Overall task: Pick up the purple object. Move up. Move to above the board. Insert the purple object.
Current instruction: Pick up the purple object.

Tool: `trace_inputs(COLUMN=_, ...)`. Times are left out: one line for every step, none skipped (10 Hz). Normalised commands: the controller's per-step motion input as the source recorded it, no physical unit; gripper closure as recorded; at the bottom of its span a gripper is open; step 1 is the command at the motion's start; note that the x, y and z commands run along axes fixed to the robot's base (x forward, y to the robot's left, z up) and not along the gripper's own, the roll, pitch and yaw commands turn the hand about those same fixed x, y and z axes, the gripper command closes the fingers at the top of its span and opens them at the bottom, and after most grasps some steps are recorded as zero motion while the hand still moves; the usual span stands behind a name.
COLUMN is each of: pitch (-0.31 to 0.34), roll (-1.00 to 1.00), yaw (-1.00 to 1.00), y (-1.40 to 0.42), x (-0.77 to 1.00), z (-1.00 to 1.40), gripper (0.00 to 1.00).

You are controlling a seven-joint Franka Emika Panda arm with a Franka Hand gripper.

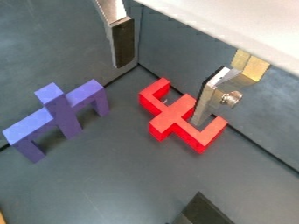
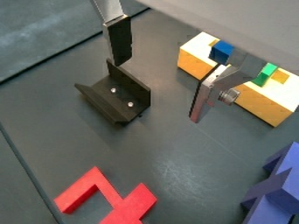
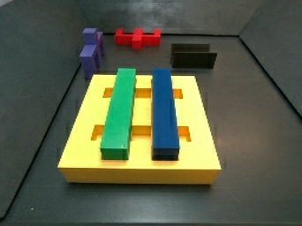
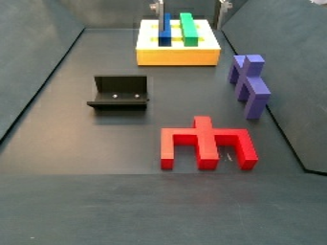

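While nothing was yet held, the step in hand was judged to be the pick-up of the purple object [image 1: 59, 114].

Claw: the claw [image 1: 163, 74] hung above the worktop [image 1: 128, 179] with its two silver fingers [image 1: 121, 42] spread apart and nothing between them — released. In a side view only a sliver of it showed at the upper edge [image 4: 192, 8].

Purple object: it lay on the worktop near a side wall, apart from the claw; seen in both side views [image 3: 90, 48] [image 4: 250, 82] and at the edge of a wrist view [image 2: 277, 188].

Red block: a red notched piece [image 1: 177, 114] lay just beside the purple one, under the claw in a wrist view — the wrong thing to close on.

Fixture: the dark fixture [image 4: 119, 93] stood well apart from the purple object.

Board: the yellow board [image 3: 141, 132] with its green bar [image 3: 119, 115] and blue bar [image 3: 163, 113] sat away from both blocks.

Doing it well: the claw would need to shift off the red block and centre over the purple object, fingers astride a narrow part rather than the wide bar.

Risk: a descent off-centre might nudge the piece or catch the red block.

Progress: barely begun, by this judgement.
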Motion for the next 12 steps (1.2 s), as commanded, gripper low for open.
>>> trace_inputs(pitch=0.000, roll=0.00, yaw=0.00, y=0.00, x=0.04, z=0.00, gripper=0.00)
trace_inputs(pitch=0.000, roll=0.00, yaw=-0.01, y=0.15, x=0.04, z=-0.05, gripper=0.00)
trace_inputs(pitch=0.000, roll=-0.01, yaw=-0.01, y=0.21, x=0.09, z=-0.13, gripper=0.00)
trace_inputs(pitch=-0.010, roll=-0.01, yaw=-0.01, y=0.17, x=0.01, z=-0.24, gripper=0.00)
trace_inputs(pitch=-0.069, roll=-0.01, yaw=-0.01, y=0.07, x=0.00, z=-0.35, gripper=0.00)
trace_inputs(pitch=-0.091, roll=-0.05, yaw=-0.11, y=0.00, x=-0.01, z=-0.29, gripper=0.00)
trace_inputs(pitch=-0.059, roll=0.00, yaw=0.00, y=0.04, x=0.00, z=-0.35, gripper=0.00)
trace_inputs(pitch=-0.071, roll=-0.02, yaw=-0.06, y=-0.07, x=-0.12, z=-0.27, gripper=0.00)
trace_inputs(pitch=-0.026, roll=0.00, yaw=-0.24, y=-0.27, x=-0.14, z=-0.03, gripper=0.00)
trace_inputs(pitch=-0.061, roll=0.00, yaw=-0.34, y=-0.21, x=-0.43, z=-0.04, gripper=0.00)
trace_inputs(pitch=-0.127, roll=-0.04, yaw=-0.38, y=-0.24, x=-0.66, z=-0.08, gripper=0.00)
trace_inputs(pitch=-0.103, roll=-0.06, yaw=-0.42, y=-0.24, x=-0.64, z=-0.06, gripper=0.00)
